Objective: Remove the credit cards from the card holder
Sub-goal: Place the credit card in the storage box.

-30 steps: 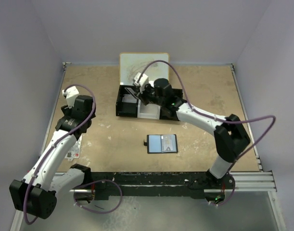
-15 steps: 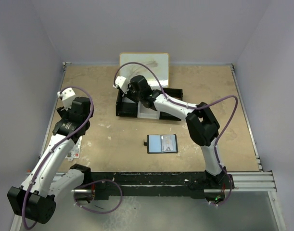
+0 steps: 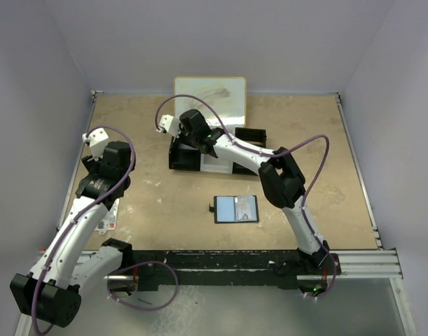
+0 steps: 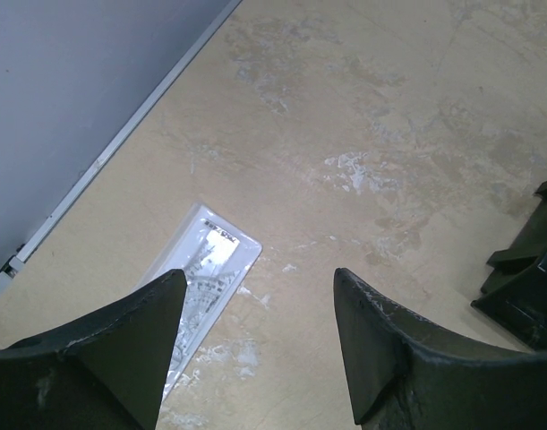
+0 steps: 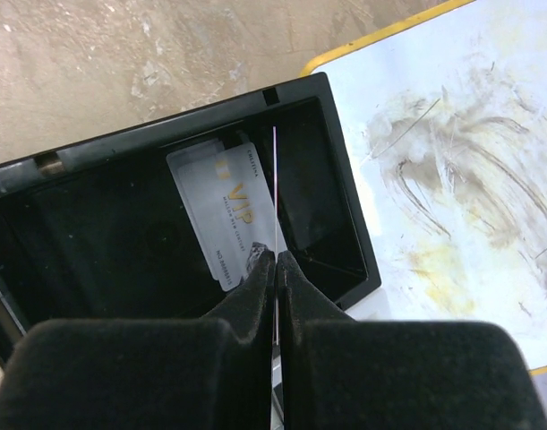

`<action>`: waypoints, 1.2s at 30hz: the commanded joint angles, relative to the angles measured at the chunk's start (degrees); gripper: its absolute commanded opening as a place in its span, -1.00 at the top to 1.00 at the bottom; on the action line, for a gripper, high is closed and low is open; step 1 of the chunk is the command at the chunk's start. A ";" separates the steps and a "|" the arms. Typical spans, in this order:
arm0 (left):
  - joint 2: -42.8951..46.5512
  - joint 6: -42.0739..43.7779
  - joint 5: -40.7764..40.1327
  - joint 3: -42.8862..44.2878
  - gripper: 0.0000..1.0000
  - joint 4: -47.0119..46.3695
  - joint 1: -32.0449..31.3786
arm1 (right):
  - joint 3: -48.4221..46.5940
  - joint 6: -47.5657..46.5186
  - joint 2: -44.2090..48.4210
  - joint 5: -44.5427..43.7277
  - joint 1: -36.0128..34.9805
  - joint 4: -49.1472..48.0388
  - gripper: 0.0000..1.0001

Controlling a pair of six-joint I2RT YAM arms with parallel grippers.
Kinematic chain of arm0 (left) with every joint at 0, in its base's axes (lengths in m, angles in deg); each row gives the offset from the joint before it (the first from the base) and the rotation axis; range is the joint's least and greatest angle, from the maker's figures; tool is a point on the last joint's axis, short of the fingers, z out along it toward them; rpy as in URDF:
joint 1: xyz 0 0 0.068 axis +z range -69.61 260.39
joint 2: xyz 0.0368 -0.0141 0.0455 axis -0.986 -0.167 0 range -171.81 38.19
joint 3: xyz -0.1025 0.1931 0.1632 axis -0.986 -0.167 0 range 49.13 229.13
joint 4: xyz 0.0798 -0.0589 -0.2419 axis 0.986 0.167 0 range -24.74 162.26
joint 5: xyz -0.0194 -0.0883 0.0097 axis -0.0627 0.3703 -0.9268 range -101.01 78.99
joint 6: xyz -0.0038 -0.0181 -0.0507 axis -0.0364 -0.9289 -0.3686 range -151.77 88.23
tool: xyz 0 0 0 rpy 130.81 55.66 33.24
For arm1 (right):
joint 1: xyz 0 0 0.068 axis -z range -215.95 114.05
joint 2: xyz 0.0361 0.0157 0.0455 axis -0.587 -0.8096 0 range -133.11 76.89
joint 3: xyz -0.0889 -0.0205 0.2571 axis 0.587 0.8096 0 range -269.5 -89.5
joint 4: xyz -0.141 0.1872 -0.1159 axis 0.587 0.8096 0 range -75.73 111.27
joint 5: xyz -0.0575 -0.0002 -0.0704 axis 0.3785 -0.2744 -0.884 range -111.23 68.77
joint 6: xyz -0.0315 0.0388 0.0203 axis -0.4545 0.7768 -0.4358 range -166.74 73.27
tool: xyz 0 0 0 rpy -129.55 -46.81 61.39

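Observation:
The card holder (image 3: 236,208) lies open on the table in front of the arms, its shiny inside facing up. My right gripper (image 3: 188,136) is over the left end of the black-and-white tray (image 3: 252,134). In the right wrist view this gripper (image 5: 276,255) is shut on a thin card (image 5: 275,179) seen edge-on, above a white VIP card (image 5: 224,210) lying in a black compartment. My left gripper (image 3: 100,180) is at the table's left side. In the left wrist view it (image 4: 255,278) is open and empty above a white card (image 4: 206,273) lying flat on the table.
A whiteboard (image 3: 210,91) with a yellow rim lies behind the tray and also shows in the right wrist view (image 5: 452,161). The tray's black corner (image 4: 528,287) shows at the right of the left wrist view. The left wall's foot (image 4: 121,143) runs close to the white card.
My right gripper has come down and turned above the tray's left compartment, still shut on the card. The left arm has barely shifted. The card holder has not moved.

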State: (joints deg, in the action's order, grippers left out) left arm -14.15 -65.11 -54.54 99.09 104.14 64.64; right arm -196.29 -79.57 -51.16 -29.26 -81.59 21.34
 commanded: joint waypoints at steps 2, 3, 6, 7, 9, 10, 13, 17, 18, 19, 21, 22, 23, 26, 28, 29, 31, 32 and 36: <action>3.65 -0.14 -3.38 0.50 -0.30 -0.35 0.37 | -3.94 -2.83 -2.68 -2.86 -0.50 0.23 1.00; 4.57 -0.65 -4.38 0.43 -0.31 -0.20 0.37 | -4.41 -2.89 -3.33 -2.94 -0.54 0.16 1.00; 7.65 -1.59 -6.81 0.28 -0.32 0.47 0.41 | -5.68 -3.27 -4.70 -3.73 -0.54 -0.43 1.00; 8.55 -1.82 -7.68 0.24 -0.32 0.52 0.37 | -5.97 -3.91 -5.01 -3.89 -0.50 -0.78 1.00; 10.12 -2.44 -9.06 0.29 -0.32 0.89 0.37 | -6.28 -4.92 -5.81 -4.80 -0.49 -1.65 1.00; 10.89 -2.66 -9.81 0.26 -0.33 1.00 0.37 | -6.33 -5.54 -6.21 -5.36 -0.49 -1.85 1.00; 13.41 -3.48 -12.08 0.31 -0.33 1.60 0.37 | -6.96 -7.12 -7.60 -7.01 -0.49 -2.41 1.00; 16.79 -4.02 -13.52 -0.07 -0.34 1.41 0.37 | -7.43 -9.45 -8.58 -8.42 -0.75 -2.26 1.00; 17.53 -4.00 -13.63 -0.11 -0.34 1.28 0.41 | -7.23 -9.70 -8.69 -8.56 -0.76 -2.45 0.97; 18.06 -3.99 -13.80 -0.27 -0.34 1.13 0.42 | -7.03 -9.97 -8.77 -8.54 -0.76 -2.64 0.94; 18.62 -3.92 -13.94 -0.45 -0.34 0.97 0.37 | -7.03 -9.97 -9.02 -8.44 -0.84 -2.46 0.86; 18.68 -3.92 -13.97 -0.45 -0.34 0.97 0.38 | -7.22 -9.89 -9.24 -8.21 -0.85 -1.99 0.84; 18.54 -3.97 -14.09 -0.27 -0.34 1.13 0.37 | -7.37 -9.94 -9.38 -8.15 -0.97 -1.63 0.83; 18.44 -4.12 -14.19 -0.12 -0.34 1.34 0.37 | -6.95 -11.27 -9.72 -8.82 -1.60 -1.56 0.81; 18.41 -4.10 -14.03 -0.13 -0.34 1.29 0.37 | -6.72 -11.99 -9.91 -9.05 -1.79 -1.58 0.75; 18.43 -4.03 -13.86 -0.19 -0.34 1.22 0.37 | -6.77 -12.13 -10.06 -9.21 -1.81 -1.40 0.73; 18.51 -3.93 -13.74 -0.20 -0.34 1.22 0.37 | -6.85 -12.15 -10.20 -9.31 -1.90 -1.36 0.70; 18.42 -3.92 -13.57 -0.21 -0.34 1.21 0.37 | -6.86 -12.14 -10.20 -9.28 -1.90 -1.29 0.66; 18.42 -3.91 -13.60 -0.21 -0.34 1.22 0.37 | -6.71 -12.16 -9.65 -9.26 -1.90 -1.26 0.46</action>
State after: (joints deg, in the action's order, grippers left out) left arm 4.39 -68.63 -67.19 99.02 106.34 64.64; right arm -201.14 -90.77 -62.26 -37.24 -83.19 20.75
